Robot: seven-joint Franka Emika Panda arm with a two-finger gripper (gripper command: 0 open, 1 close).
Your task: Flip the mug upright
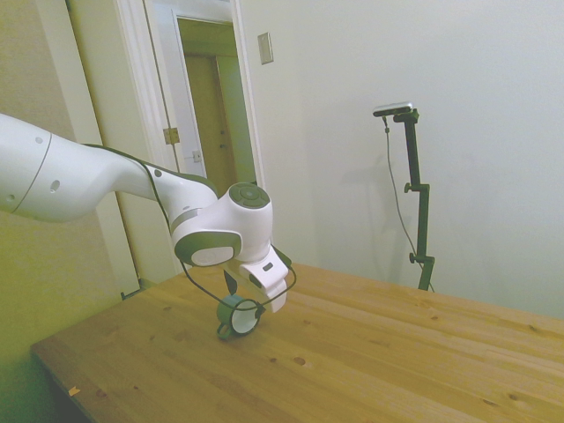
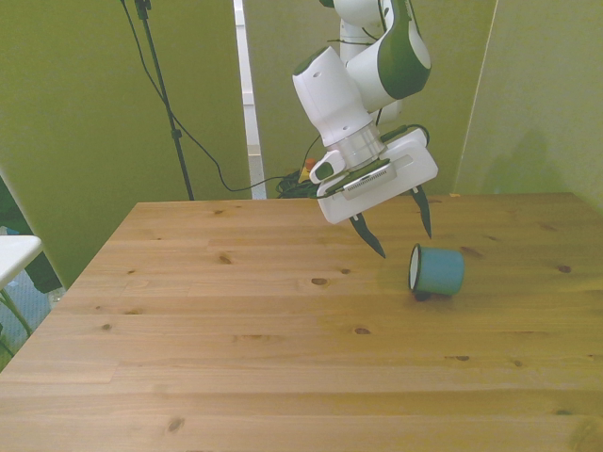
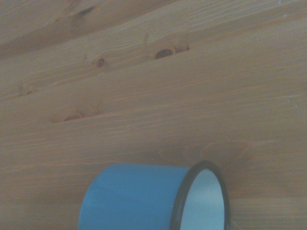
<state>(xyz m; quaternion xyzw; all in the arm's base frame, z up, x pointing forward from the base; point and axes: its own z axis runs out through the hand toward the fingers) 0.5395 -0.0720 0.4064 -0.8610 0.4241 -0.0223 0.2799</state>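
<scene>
Teal mug [image 2: 437,270] lies on its side on the worktop [image 2: 236,358], mouth toward nine o'clock in the front view, at five o'clock from the empty, wide-spread end effector [image 2: 400,233] hovering just above.

Wooden table [image 2: 236,320], knotty pine planks. Only item on it: teal mug [image 2: 436,270] lying on its side, toward the front view's right, mouth facing the front view's left.

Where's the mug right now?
The mug lies on its side on the wooden table, toward the front view's right, its opening facing that view's left. The open pincer hangs just above it, not touching.
</scene>
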